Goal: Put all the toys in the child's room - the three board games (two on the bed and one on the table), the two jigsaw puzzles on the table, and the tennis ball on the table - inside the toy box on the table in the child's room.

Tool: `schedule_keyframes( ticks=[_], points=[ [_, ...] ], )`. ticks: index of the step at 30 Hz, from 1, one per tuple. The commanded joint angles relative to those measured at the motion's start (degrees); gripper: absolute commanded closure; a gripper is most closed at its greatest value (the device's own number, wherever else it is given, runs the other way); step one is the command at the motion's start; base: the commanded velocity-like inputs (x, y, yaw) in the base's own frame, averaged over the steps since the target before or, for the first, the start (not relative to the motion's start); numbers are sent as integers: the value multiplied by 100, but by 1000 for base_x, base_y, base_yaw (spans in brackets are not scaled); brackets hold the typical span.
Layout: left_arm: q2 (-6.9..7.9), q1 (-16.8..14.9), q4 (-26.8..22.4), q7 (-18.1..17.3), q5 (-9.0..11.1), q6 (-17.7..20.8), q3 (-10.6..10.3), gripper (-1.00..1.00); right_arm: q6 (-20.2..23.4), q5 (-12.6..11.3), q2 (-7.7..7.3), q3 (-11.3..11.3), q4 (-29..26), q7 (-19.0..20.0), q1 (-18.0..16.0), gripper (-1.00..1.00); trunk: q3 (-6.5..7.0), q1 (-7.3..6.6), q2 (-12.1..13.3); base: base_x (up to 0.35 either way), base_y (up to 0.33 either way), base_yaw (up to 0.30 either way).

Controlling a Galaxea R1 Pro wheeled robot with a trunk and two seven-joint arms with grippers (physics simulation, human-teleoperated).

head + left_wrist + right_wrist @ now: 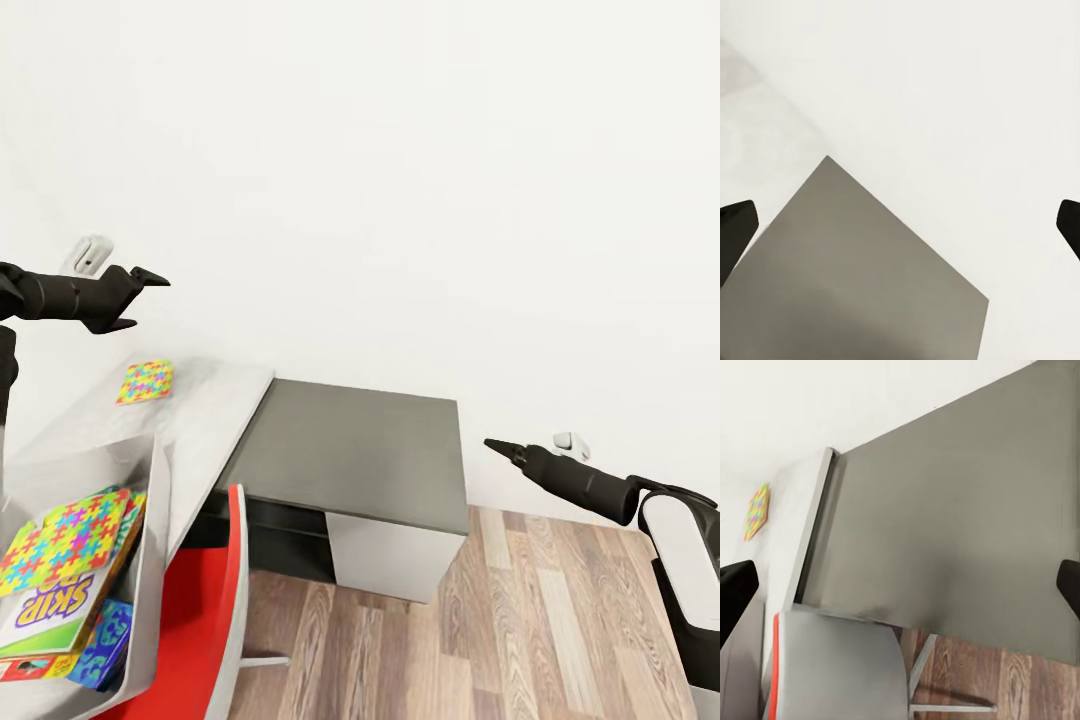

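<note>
The grey toy box [156, 560] stands at the lower left. Inside it lie a colourful jigsaw puzzle [65, 533], a "SKIP" board game [50, 603] and a blue board game [106, 632]. A second jigsaw puzzle [146, 381] [756, 512] lies flat on the white table [215, 405], beyond the box. My left gripper [138, 298] [900, 225] hangs open and empty above the table, over that puzzle. My right gripper [500, 447] [900, 592] is open and empty in the air to the right of the dark desk. The tennis ball is out of view.
A dark grey desk unit [350, 450] [855, 285] [952, 517] adjoins the white table against the white wall. A red chair [205, 600] with a grey back [832, 667] stands to the right of the box. Wooden floor [520, 640] lies to the right.
</note>
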Motion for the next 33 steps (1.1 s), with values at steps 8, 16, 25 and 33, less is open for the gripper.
schedule_keyframes(
  ticks=[8,16,25,33],
  points=[
    [7,-2,-3,56,58,-4,-17,-100,24,57,2,-8,-1,74,0,-100,-11,4,-11,50,-31,0],
    [156,68,-261,96,132,124,-26,-100,86,19,101,-181,-39,97,-111,-100,-11,4,-11,0,0,0],
    [156,68,-550,96,132,124,-26,-100,86,19,101,-181,-39,97,-111,-100,-11,4,-11,0,0,0],
    [156,68,-794,96,132,124,-26,-100,86,19,101,-181,-39,97,-111,-100,-11,4,-11,0,0,0]
  ],
)
